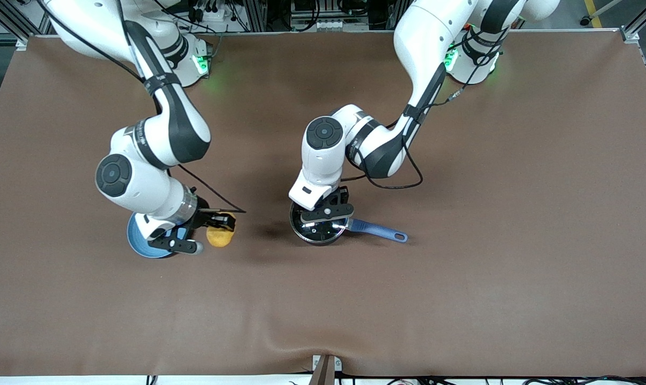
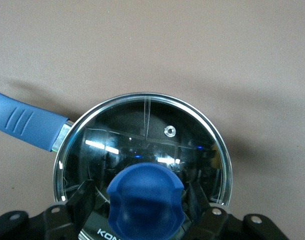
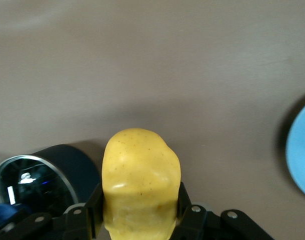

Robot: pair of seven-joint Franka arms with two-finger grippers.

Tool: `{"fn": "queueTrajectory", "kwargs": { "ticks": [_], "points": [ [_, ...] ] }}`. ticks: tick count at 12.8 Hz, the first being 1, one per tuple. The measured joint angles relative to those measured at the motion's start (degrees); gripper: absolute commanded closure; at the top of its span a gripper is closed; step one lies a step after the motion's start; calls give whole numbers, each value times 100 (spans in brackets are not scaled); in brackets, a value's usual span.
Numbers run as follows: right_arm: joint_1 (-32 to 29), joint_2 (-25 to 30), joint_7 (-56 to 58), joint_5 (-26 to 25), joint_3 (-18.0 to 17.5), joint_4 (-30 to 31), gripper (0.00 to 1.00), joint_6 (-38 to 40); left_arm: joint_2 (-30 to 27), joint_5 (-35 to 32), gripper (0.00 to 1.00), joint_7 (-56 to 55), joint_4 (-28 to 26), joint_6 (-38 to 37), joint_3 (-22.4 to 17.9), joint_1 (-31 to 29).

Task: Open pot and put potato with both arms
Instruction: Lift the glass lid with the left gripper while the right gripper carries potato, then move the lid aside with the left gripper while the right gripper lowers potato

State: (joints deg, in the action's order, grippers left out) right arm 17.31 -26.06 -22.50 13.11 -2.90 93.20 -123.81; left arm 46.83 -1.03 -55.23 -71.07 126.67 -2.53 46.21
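Meanwhile, on the brown bench, the left claw sits low over the pot, its fingers flanking the blue knob of the glass lid, which is on the pot; they do not yet pinch the knob. The pot's blue handle points toward the left arm's end. Toward the right arm's end, the right claw is clamped on the potato, holding it beside the light-blue plate and well apart from the pot.
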Motion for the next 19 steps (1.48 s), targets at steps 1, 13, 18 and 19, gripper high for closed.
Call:
{"fn": "queueTrajectory", "kwargs": {
  "ticks": [1,13,18,19],
  "points": [
    [64,0,-19,23,0,-54,100,0,7,0,32,0,0,16,-7,0],
    [263,-1,-134,894,1,-288,100,-14,-216,28,100,21,192,-44,-11,-260],
    [664,-56,-355,1052,-5,-298,100,-362,-1004,376,100,862,197,-746,-22,-856],
    [852,-117,-455,1052,-4,-297,100,-522,-1090,377,100,963,189,-924,-25,-928]
  ]
}}
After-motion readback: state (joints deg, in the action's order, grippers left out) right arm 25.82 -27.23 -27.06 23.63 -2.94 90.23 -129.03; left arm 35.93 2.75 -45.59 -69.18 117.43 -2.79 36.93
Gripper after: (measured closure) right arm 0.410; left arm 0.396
